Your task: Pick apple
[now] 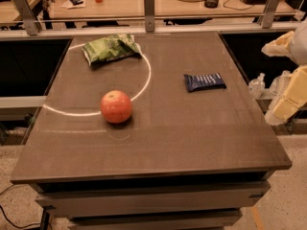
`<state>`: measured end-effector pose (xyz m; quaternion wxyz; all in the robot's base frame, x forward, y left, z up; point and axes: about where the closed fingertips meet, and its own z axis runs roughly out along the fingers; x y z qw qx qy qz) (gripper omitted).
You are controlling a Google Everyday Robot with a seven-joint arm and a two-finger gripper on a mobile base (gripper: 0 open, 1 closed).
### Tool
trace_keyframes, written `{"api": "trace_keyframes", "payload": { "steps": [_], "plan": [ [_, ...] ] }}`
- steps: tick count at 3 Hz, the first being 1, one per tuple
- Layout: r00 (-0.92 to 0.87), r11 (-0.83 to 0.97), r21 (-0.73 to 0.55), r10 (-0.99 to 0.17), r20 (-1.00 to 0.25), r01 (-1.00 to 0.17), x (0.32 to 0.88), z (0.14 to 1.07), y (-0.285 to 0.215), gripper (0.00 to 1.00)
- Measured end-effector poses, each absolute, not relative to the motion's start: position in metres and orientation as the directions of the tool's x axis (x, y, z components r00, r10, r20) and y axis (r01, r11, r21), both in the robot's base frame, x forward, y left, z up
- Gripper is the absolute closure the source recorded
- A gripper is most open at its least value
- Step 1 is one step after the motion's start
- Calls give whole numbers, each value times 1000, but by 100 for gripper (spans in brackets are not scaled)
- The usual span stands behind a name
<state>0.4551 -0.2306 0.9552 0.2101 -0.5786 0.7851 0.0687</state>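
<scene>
The apple [116, 106] is round and red-orange with a paler patch on top. It rests on the dark table [192, 138], left of centre, on a thin white arc. My gripper [287, 100] shows as a cream-coloured part of the arm at the right edge of the view. It hangs beyond the table's right side, far from the apple and touching nothing.
A green snack bag [110, 48] lies at the table's back left. A small dark blue packet [204, 81] lies right of centre. A rail with metal posts [149, 4] and a cluttered desk stand behind. A plastic bottle [257, 86] stands off the right side.
</scene>
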Motion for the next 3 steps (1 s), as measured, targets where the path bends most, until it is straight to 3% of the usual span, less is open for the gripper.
{"api": "trace_keyframes", "payload": {
  "steps": [1,3],
  "plan": [
    [-142,258,-115,-794,-591,-959,457,944,-222,0],
    [49,131,-126,-478,-877,-983,437,953,-139,0]
  ]
}}
